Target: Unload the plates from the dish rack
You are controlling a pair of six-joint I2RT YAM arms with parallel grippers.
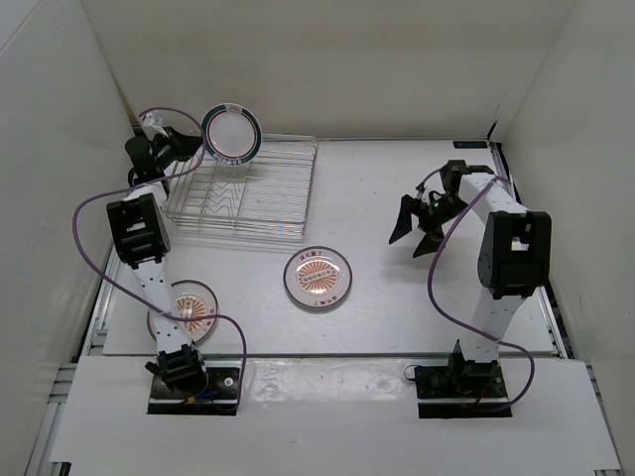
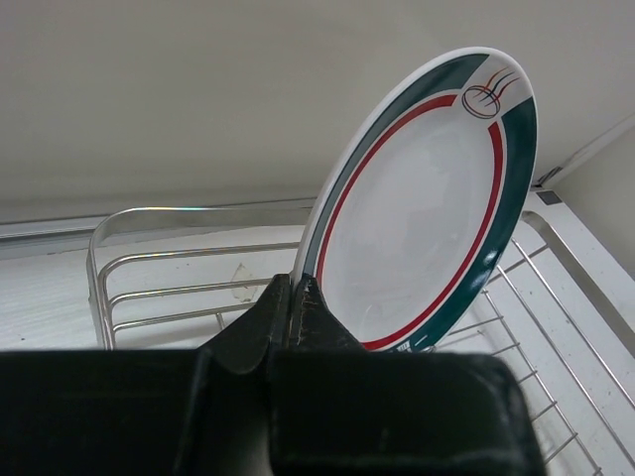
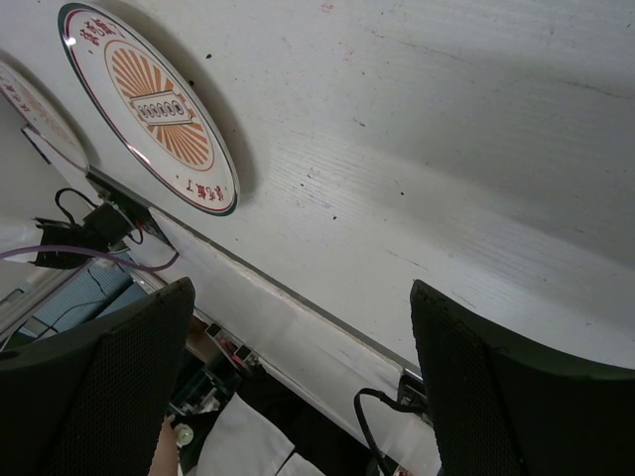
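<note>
gripping the green-rimmed plate [image 2: 417, 218] at its left edge with the left tool [image 2: 293, 302], fingers shut on the rim. holding it upright over the far left corner of the dish rack [image 1: 268, 198]; cannot tell whether touching the wires. hovering with the right tool [image 1: 415, 233] spread open and empty over the right of the tabletop [image 1: 397, 307]. flat on the tabletop: one sunburst plate [image 1: 317, 278] just in front of the rack, a second sunburst plate [image 1: 198, 307] by the left arm's base, partly behind that arm.
</note>
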